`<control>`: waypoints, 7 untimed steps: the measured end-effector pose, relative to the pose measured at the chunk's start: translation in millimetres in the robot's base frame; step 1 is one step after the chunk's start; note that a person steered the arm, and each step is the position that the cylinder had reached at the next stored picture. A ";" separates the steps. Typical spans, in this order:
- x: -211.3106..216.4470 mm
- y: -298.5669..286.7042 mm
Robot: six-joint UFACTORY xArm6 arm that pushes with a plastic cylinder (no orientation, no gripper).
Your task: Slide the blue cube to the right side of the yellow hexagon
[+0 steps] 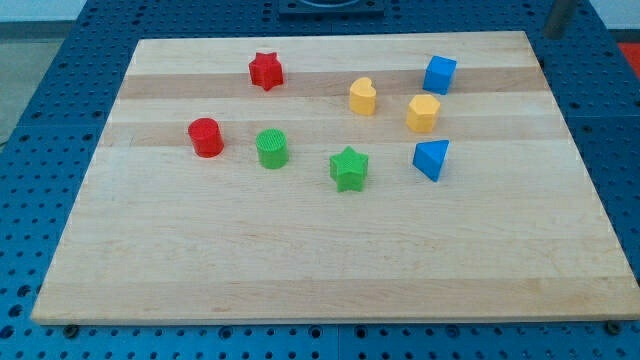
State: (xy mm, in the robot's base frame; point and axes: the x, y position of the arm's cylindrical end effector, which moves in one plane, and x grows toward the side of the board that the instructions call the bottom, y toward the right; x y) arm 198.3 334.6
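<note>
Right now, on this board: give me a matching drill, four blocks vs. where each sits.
Blocks:
1. blue cube
2. red star
3. green star
4. red cylinder

Places:
A. farthest to the view's left
B. nearest the view's bottom
C. just above the yellow hexagon
D. top row, left of the yellow heart

Pairs: 1-C, 2-D, 3-B, 4-A. My tip shows.

wooden board (330, 260), eight coloured blocks
</note>
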 end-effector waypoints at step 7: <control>78.3 -189.7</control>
State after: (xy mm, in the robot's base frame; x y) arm 276.7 144.9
